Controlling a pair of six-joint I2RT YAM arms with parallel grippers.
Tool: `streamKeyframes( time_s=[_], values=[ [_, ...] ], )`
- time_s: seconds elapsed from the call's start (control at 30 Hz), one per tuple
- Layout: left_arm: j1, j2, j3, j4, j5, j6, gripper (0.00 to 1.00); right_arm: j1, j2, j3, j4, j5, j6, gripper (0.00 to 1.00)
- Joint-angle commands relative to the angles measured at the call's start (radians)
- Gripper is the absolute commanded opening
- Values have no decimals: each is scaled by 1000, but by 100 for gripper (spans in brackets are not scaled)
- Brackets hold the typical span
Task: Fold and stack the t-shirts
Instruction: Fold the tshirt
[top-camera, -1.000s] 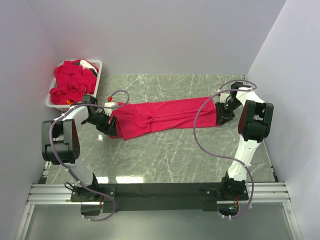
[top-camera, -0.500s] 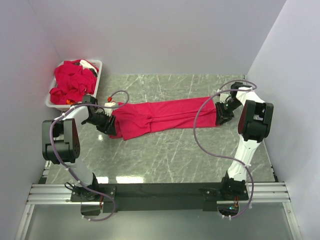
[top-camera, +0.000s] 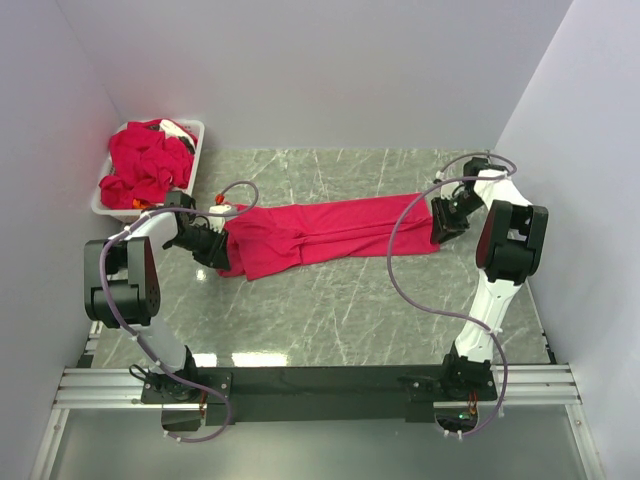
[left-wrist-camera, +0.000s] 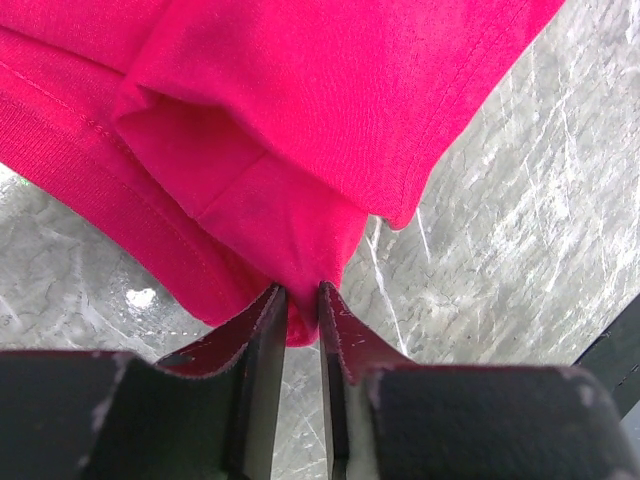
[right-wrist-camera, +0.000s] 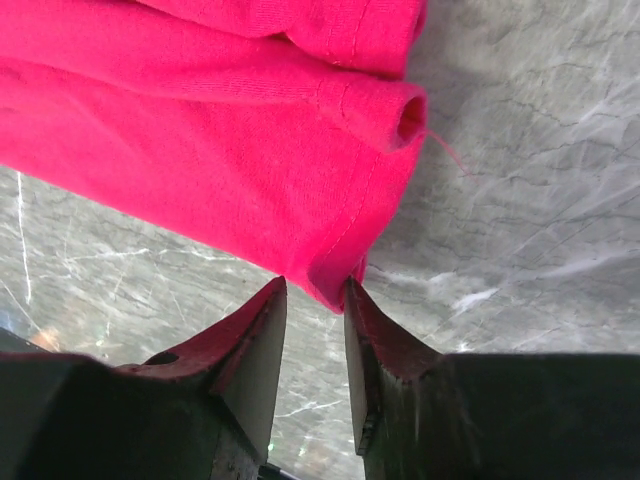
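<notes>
Marbled grey table (top-camera: 330, 300) carries one t-shirt (top-camera: 330, 228), stretched left to right as a long band. The left gripper (left-wrist-camera: 300, 310) is closed almost fully on its left end, and the right gripper (right-wrist-camera: 315, 300) is still part open around a right-end corner. Farther back on the left, a white bin (top-camera: 198, 148) holds more crumpled shirts (top-camera: 140, 165).

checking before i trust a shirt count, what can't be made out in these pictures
- Top view: the heap of t-shirts in the bin overlaps itself, so no count.
- Top view: both jaws are too small and dark to read their grip.
- Wrist views: the stretched t-shirt is cut off by the frame edges; its underside is hidden throughout.
</notes>
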Motion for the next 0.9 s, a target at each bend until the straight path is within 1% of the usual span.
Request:
streamKeyframes(
  time_s=[0.0,0.13,0.23,0.3,0.33,0.37,0.4,0.43,0.47,0.7,0.87],
  values=[
    [0,0,28,-12,27,4,25,-5,16,41,-12,10,18,38],
    [0,8,31,-12,25,4,26,-5,26,42,-3,23,27,38],
    [0,15,36,-12,25,2,27,-5,40,56,-8,18,32,35],
    [0,18,38,-13,25,2,26,-5,45,65,-14,12,32,28],
    [0,15,38,-12,24,0,23,-5,45,65,-14,12,33,23],
    [-2,14,36,-12,22,0,17,-5,42,64,-12,15,30,9],
    [-2,11,35,-15,22,5,14,-5,33,62,-12,27,28,1],
    [0,9,33,-19,21,7,10,-7,28,59,-14,29,21,0],
    [1,6,33,-25,16,7,1,-8,23,56,-21,30,16,0],
    [50,-35,19,-73,-4,42,1,-23,-61,-1,-11,119,-65,0],
    [81,-41,-1,-64,-36,57,1,-28,-73,-66,44,182,-103,0]
  ],
)
